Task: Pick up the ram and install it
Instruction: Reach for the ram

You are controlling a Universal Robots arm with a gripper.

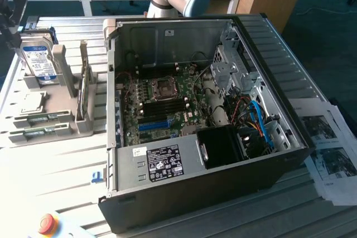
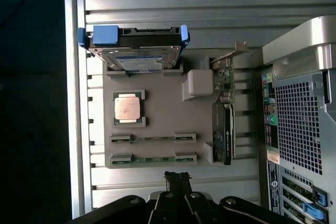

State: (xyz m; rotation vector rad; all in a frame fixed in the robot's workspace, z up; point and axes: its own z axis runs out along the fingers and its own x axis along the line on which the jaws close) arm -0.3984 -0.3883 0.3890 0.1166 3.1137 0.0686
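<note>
Noted gripper [image 2: 177,178] with fingers pressed tight together, gripping nothing, apart from the parts tray [image 2: 163,111]. Found ram [image 2: 152,158] seated in the tray slot nearest the fingertips, untouched, with a second stick [image 2: 152,138] just beyond. Taking the fingers' pointing direction as 12 o'clock: ram between 11 and 12, close ahead, long axis running 9 to 3, crosswise to the fingers. In the exterior view, placed at 9 o'clock of the open computer case [image 1: 195,182], ends again near 9 and 3.

Daylight glare along the table [image 2: 76,103], dim beyond
</note>
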